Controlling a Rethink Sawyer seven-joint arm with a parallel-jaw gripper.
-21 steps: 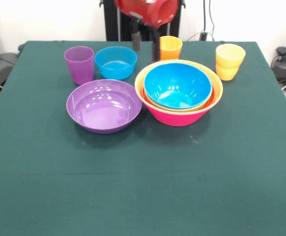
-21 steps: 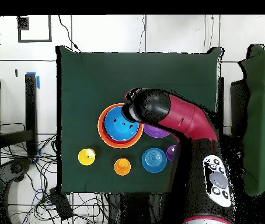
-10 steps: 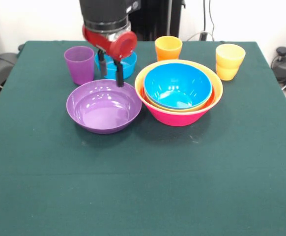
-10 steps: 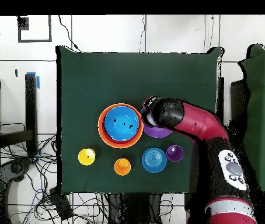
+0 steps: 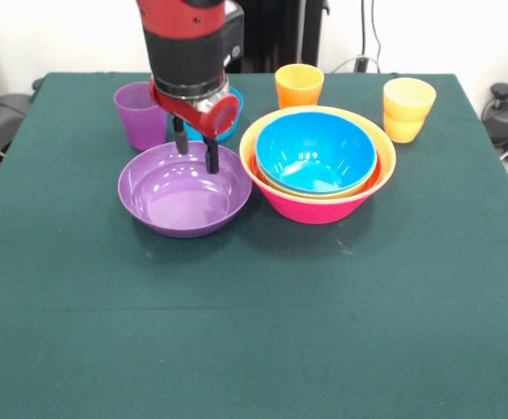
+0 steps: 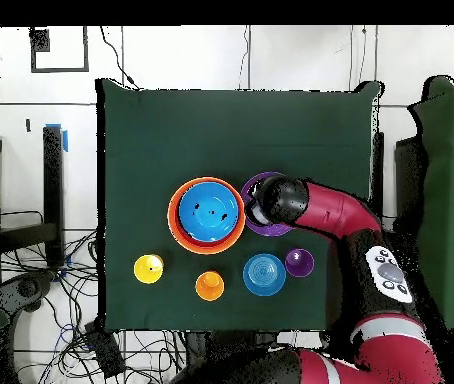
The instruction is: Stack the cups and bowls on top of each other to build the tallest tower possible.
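Purple bowl point(image 5: 184, 189) directly under tool point(image 5: 195, 152), fingers parted above its inside, gripping nothing.

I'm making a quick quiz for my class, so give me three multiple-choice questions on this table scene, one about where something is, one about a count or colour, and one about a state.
1. The gripper is over:
A the purple bowl
B the yellow cup
C bare cloth

2. How many cups stand on the table?
A two
B three
C five

3. The gripper is:
A shut on a cup
B open and empty
C shut on the bowl's rim

Answers:
1 A, its fingers hang above the purple bowl's inside.
2 B, purple cup, orange cup, yellow cup.
3 B, the fingers stand apart with nothing between them.
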